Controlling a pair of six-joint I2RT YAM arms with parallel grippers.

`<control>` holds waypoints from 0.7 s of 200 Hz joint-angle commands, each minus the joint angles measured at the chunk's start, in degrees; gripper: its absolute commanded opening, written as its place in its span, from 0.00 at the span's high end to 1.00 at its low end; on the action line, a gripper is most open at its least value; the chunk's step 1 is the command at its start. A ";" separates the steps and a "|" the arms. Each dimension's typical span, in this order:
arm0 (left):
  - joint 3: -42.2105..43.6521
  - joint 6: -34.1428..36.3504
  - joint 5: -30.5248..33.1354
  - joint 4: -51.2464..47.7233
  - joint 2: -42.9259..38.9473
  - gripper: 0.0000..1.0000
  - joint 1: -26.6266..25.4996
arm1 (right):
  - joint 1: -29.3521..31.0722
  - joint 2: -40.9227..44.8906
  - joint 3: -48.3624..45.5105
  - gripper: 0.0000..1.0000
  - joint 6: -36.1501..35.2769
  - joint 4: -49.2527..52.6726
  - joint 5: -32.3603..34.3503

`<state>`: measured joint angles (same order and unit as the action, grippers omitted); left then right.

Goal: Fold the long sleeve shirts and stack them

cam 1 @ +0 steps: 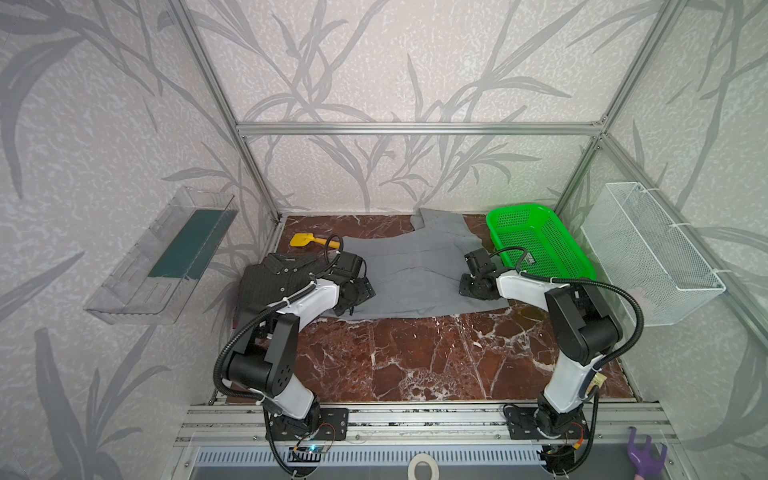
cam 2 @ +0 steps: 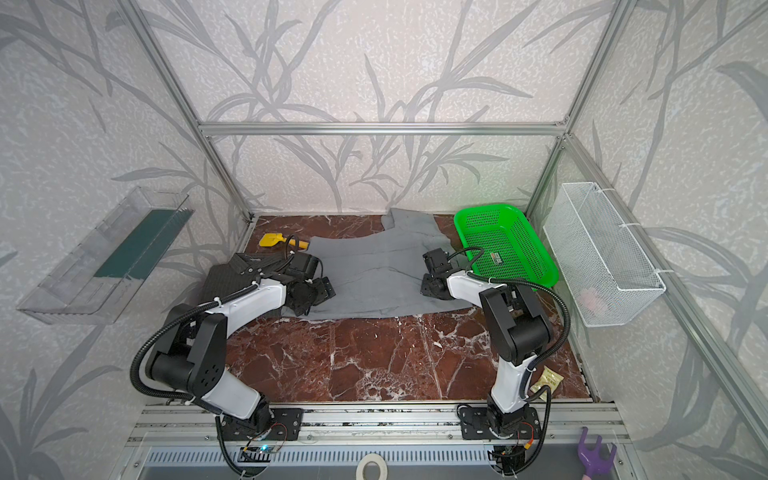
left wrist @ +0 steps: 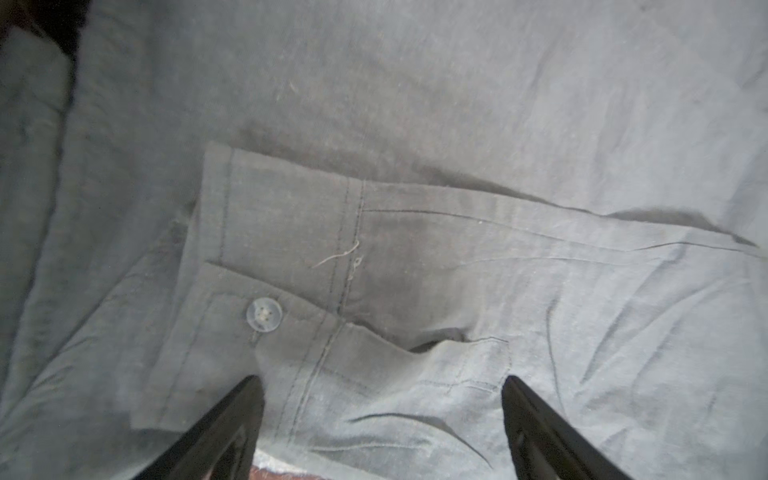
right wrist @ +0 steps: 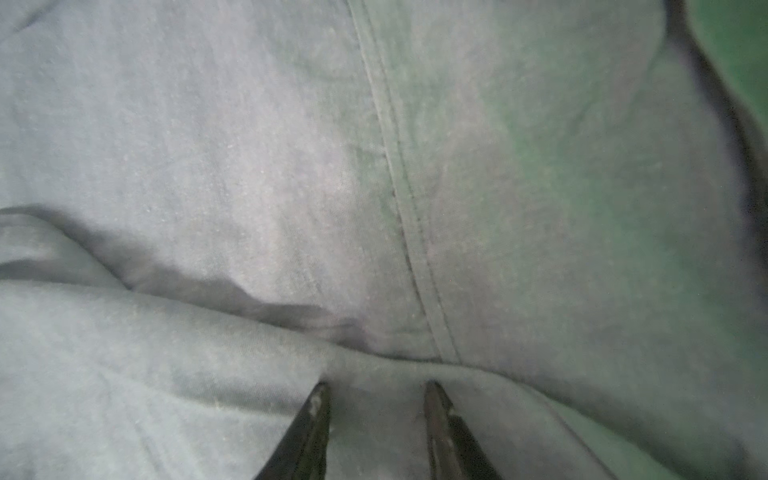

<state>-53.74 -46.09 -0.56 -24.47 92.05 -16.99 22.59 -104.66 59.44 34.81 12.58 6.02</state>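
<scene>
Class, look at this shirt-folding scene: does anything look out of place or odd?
A yellow toy shovel lies on the table beyond the dark pinstriped shirt, no part of folding. A loose thread strays across the cuff of the grey shirt.

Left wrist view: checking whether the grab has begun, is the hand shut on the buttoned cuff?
No: the left hand stands wide open over the light-grey shirt's buttoned cuff, pinching nothing.

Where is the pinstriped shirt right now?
In both top views the pinstriped shirt lies folded at the table's left side, partly under the left arm, just left of the spread grey shirt, with the yellow scoop behind it.
</scene>
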 commanded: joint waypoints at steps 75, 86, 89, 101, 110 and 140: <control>9.04 -13.01 6.76 -11.76 -6.83 0.10 -6.35 | 7.99 18.43 -18.21 0.60 3.52 12.47 2.84; 10.68 -14.10 6.77 -12.53 -8.84 0.10 -7.31 | 9.65 20.99 -20.10 0.60 5.11 13.60 2.67; 10.99 -14.50 6.94 -12.95 -9.37 0.10 -7.57 | 9.81 21.73 -20.65 0.60 5.45 14.00 2.44; 12.81 -15.57 7.91 -14.41 -12.04 0.10 -8.41 | 10.13 25.33 -22.74 0.60 6.26 15.28 2.31; 14.41 -16.56 8.37 -15.46 -14.29 0.10 -8.83 | 10.13 28.24 -24.54 0.59 6.58 15.87 2.17; 19.27 -18.66 9.69 -18.38 -22.68 0.10 -9.76 | 10.19 37.36 -27.59 0.59 6.16 20.74 3.35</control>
<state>-37.28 -60.97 5.98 -37.32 74.78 -26.24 32.88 -73.28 33.63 39.70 26.74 7.62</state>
